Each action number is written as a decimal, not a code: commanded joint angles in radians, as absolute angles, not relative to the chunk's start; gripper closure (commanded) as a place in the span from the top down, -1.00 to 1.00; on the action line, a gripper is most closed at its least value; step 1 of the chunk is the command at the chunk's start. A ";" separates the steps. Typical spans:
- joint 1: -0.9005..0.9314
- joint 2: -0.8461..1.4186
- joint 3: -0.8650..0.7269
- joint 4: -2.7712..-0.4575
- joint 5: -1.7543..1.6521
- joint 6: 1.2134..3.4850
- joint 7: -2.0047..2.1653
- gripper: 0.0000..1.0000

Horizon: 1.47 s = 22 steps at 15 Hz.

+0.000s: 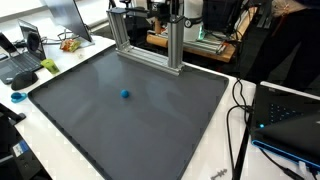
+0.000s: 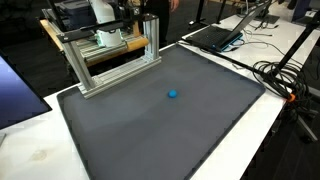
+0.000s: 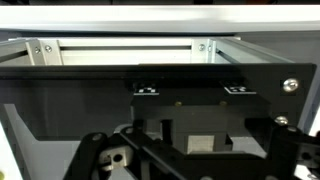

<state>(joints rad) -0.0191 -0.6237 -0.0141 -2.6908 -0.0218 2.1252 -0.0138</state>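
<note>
Gripper (image 3: 190, 160) shows at bottom of wrist view, jaws spread wide, a black block btwn them. Right in front: black plate (image 3: 150, 90) and, behind it, the aluminium frame (image 3: 125, 47). In both exterior views the frame stands at the back edge of a dark grey mat (image 1: 170, 125). Small blue ball (image 1: 125, 95) lies on the mat near its middle, well apart from frame and gripper.

The gray mat (image 1: 160, 125) in front of the metal frame (image 1: 148, 42) is basically wide open, with just a tiny blue ball (image 1: 125, 95) sitting well out from the frame. The frame's posts and a dark panel (image 3: 80, 85) block things up close. Cables (image 2: 275, 75) clutter the table off to the frame's side, past the mat's edge.
</note>
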 commanded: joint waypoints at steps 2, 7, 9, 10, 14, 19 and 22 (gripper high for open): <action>-0.020 -0.626 -0.009 -2.686 -0.028 2.101 -0.009 0.69; -0.018 -0.614 0.002 -2.683 -0.029 2.107 0.000 0.12; -0.019 -0.610 0.007 -2.680 -0.033 2.107 0.007 -0.04; -0.020 -0.609 0.007 -2.678 -0.037 2.107 0.008 -0.09; -0.028 -0.606 0.014 -2.675 -0.042 2.109 0.034 -0.57; -0.037 -0.595 0.022 -2.657 -0.045 2.135 0.088 -0.57; -0.040 -0.571 0.016 -2.630 -0.047 2.155 0.092 -0.57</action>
<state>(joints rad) -0.0269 -0.6056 0.0050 -2.6737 -0.0359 2.1373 0.0699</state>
